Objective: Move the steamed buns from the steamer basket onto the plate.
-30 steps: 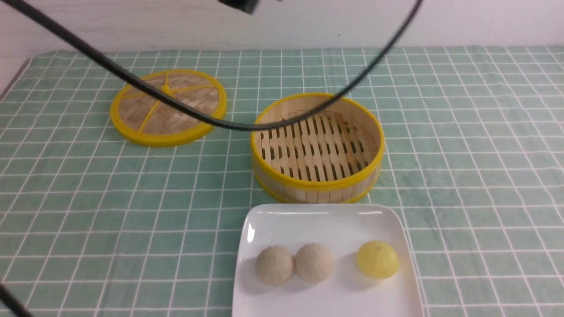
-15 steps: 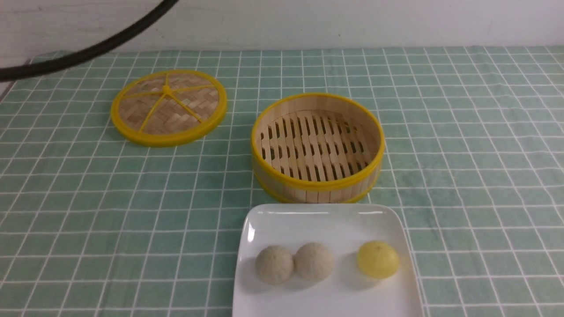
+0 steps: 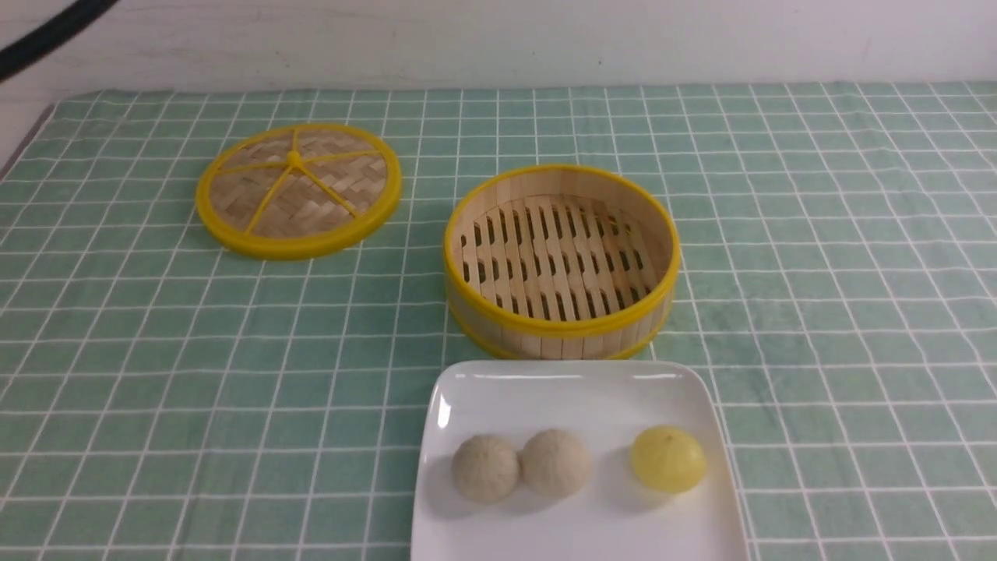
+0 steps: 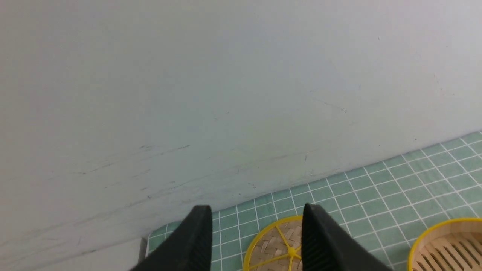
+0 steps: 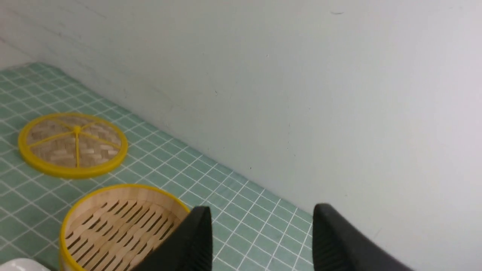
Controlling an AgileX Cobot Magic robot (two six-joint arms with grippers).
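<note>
Bright, even, diffuse light fills the front view. Soft shadows fall to the left of the buns [image 3: 554, 463], basket [image 3: 561, 333] and lid [image 3: 296, 187], so the light comes from the right. White glare streaks the plate [image 3: 545, 380] along its far rim and left corner. A cable [image 3: 47, 35] in the top-left corner is a dark blur. In the wrist views the left claw [image 4: 256, 218] and right claw [image 5: 262, 218] show as near-black, slightly soft shapes against the green cloth, lid, basket and flat grey wall [image 4: 226, 94].

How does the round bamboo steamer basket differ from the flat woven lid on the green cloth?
The deep round bamboo steamer basket has a tall pale wall; the flat woven yellow-rimmed lid is a low disc. The basket's floor is gapped slats; the lid shows weave under yellow spokes. The basket stands just behind the glossy white square plate; the lid lies farther back-left. Both are round and yellow-rimmed.
</note>
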